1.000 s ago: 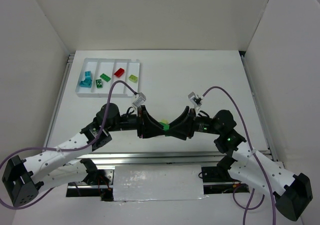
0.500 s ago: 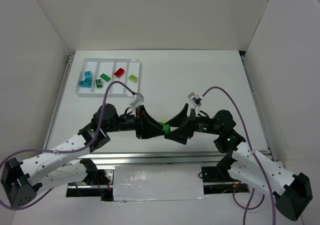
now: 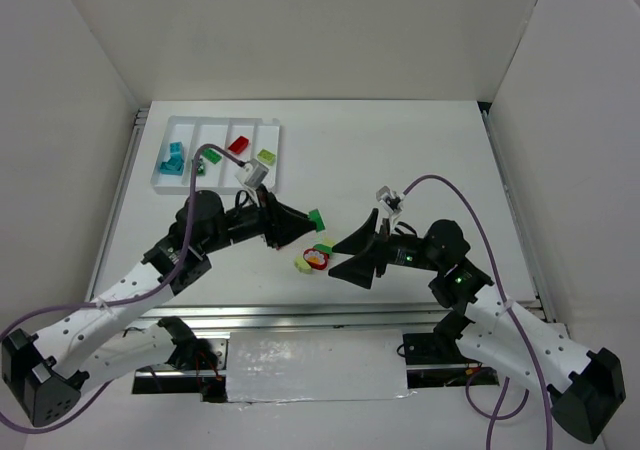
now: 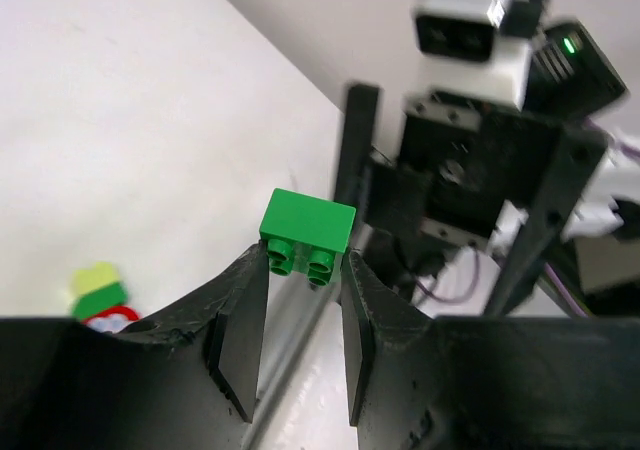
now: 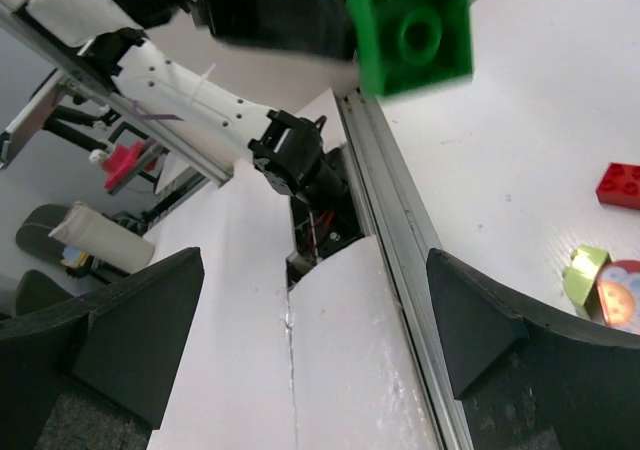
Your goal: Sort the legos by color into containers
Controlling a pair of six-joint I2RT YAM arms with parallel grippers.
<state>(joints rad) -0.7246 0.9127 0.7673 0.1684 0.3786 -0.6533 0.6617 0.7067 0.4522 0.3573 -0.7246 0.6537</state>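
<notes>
Grip confirmed on the left claw (image 3: 303, 222): its fingertips are closed on a green brick (image 4: 307, 228), held clear above the table (image 3: 420, 160). Right claw (image 3: 345, 258) faces it with jaws spread wide and nothing between them. Between the two claws, a red brick (image 3: 322, 248) and a yellow-green brick (image 3: 303, 262) lie loose on the table beside a round red-and-white piece (image 3: 317, 261), and the white tray (image 3: 225, 120) sits well behind the left claw — teal, green, red and yellow-green bricks in separate compartments.
</notes>
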